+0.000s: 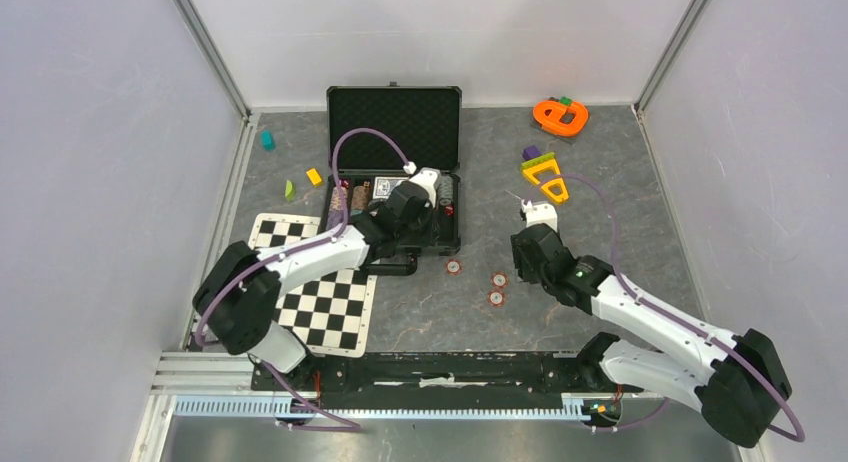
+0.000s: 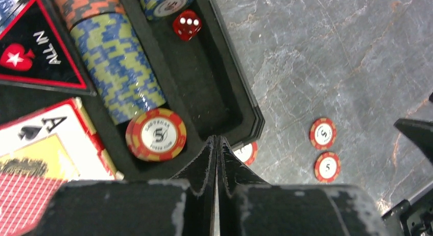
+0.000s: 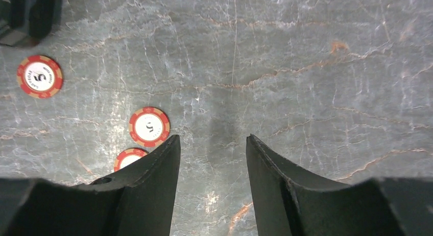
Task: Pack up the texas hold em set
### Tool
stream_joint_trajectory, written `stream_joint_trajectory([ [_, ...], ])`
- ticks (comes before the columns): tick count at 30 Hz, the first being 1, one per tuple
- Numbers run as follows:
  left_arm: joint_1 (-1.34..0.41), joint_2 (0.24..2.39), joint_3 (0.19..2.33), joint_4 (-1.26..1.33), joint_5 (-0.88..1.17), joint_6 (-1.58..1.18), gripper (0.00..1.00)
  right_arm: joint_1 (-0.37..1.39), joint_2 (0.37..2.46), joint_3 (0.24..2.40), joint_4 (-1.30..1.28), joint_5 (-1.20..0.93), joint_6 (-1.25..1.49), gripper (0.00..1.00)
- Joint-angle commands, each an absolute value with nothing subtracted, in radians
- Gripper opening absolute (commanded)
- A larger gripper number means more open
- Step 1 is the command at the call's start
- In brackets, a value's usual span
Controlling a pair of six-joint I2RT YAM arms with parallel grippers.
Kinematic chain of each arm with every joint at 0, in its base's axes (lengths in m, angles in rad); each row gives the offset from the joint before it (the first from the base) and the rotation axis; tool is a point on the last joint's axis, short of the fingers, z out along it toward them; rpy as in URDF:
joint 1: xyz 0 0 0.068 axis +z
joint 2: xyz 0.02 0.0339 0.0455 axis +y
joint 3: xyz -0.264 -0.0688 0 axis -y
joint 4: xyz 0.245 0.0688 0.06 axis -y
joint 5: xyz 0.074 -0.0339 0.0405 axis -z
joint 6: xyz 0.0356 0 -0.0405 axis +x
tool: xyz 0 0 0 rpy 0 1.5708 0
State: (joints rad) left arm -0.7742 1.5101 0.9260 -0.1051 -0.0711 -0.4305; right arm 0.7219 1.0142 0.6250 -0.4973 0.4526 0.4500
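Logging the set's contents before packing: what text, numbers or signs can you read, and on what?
"ALL IN": triangular marker in the briefcase.
"5": red-white chip beside it; its small lettering is blurred.
"5": loose chips on the table.
"A" with spade: card deck.
Three pips: red die.

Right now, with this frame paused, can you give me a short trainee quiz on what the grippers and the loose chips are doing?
1. True or false: the left gripper is shut with nothing between its fingers.
2. How many red-white poker chips lie on the table outside the briefcase?
3. Where is the right gripper? A: over the briefcase. B: open over bare table beside the chips. C: shut on a chip.

Key: 1 true; 2 three; 3 B.
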Motion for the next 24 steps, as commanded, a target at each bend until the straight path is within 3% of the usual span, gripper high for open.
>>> stream_joint_trajectory([
  [1, -0.769, 1.597, 1.007, -0.055, -0.086, -0.449, 0.03, 0.722, 0.972, 0.553, -0.405, 0.437, 0.496, 0.56],
  [14, -0.748, 1.663, 1.020, -0.175, -0.310, -0.494, 0.02, 0.722, 1.016, 0.535, -0.403, 0.411, 0.458, 0.56],
  [24, -0.666, 1.558, 0.830, 0.116, -0.011, -0.583, 0.02, 0.722, 1.042, 0.546, -0.393, 0.387, 0.448, 0.56],
])
